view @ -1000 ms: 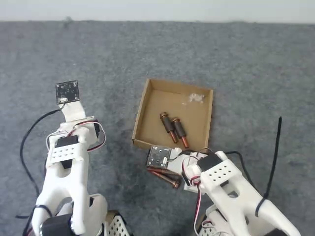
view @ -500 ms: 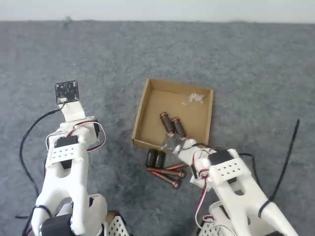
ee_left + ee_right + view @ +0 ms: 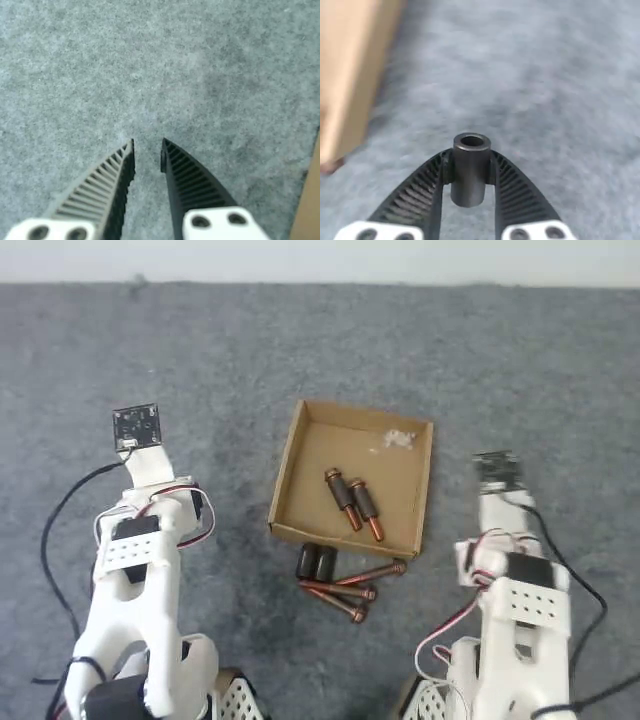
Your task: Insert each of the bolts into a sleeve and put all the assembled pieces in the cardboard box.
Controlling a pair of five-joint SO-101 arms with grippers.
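Two assembled pieces [image 3: 346, 497], copper bolts in short black sleeves, lie in the brown cardboard box [image 3: 395, 485]. Just outside its near wall, two loose black cylindrical sleeves [image 3: 315, 562] and three bare copper bolts [image 3: 340, 589] rest on the grey felt counter [image 3: 200, 360]. The right tool [image 3: 470, 159] clamps a dark, smooth metal sleeve [image 3: 469, 175] with an open round bore, beside the box; the left tool [image 3: 147, 145] hangs over the counter, fingers narrowly apart.

Two assembled pieces [image 3: 345, 502] lie in the cardboard box [image 3: 284, 472]; two sleeves [image 3: 308, 561] and three bolts [image 3: 340, 589] lie just before it.
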